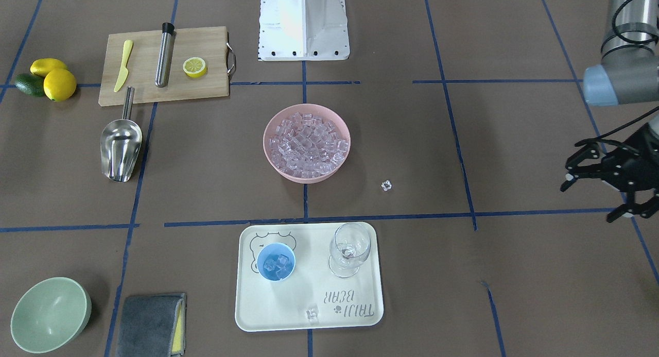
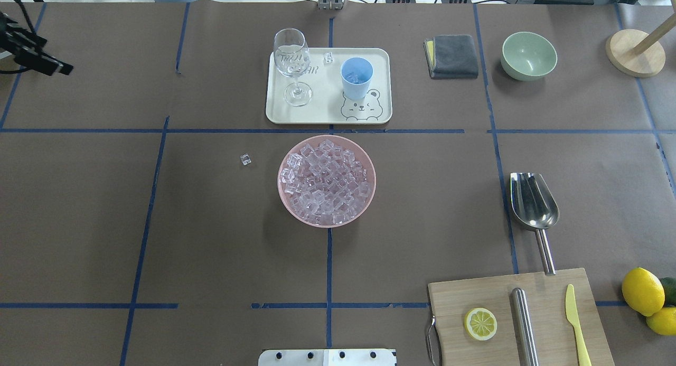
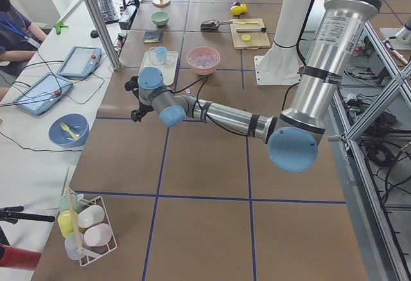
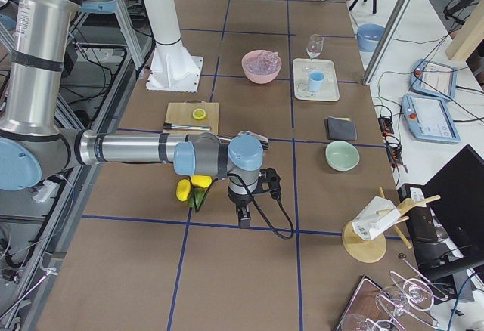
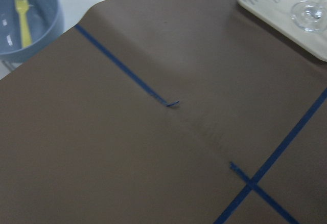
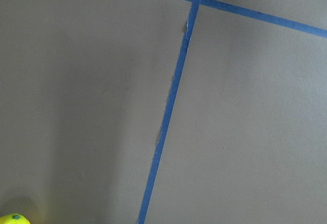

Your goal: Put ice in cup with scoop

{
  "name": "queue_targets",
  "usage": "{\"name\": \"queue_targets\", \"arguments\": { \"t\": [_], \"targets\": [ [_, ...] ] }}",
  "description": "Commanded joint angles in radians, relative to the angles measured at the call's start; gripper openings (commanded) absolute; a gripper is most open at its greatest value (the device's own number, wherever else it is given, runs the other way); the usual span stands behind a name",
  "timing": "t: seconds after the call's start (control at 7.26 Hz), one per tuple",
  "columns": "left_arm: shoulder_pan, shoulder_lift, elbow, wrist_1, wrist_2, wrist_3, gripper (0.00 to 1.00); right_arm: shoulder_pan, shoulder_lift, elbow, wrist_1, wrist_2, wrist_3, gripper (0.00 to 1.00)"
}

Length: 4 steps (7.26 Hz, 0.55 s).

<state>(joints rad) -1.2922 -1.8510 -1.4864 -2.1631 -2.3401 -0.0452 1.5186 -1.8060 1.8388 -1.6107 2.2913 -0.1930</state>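
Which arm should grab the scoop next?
Right, probably. The shiny steel scoop lies on the robot's right side. The right gripper hovers by the yellow lemons nearby, and the left gripper is far across the table.

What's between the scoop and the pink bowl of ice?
Only bare table, crossed by one blue tape line close beside the scoop; nothing else before the pink bowl. The overhead view shows it.
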Motion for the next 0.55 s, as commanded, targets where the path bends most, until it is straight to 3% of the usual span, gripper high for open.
{"name": "queue_targets", "arguments": {
  "t": [0.0, 0.14, 0.41],
  "targets": [
    [-0.14, 0.015, -0.002, 0.282, 0.027, 0.039, 1.0, 0.0, -0.004, -0.001, 0.0, -0.001, -0.002, 1.0],
    [-0.171, 0.01, -0.002, 0.364, 0.094, 0.039, 1.0, 0.0, -0.006, 0.0, 0.0, -0.001, 0.0, 1.0],
    [-0.217, 0.024, 0.023, 0.472, 0.107, 0.033, 1.0, 0.049, 0.008, 0.003, -0.005, 0.029, 0.035, 1.0]
  ]
}}
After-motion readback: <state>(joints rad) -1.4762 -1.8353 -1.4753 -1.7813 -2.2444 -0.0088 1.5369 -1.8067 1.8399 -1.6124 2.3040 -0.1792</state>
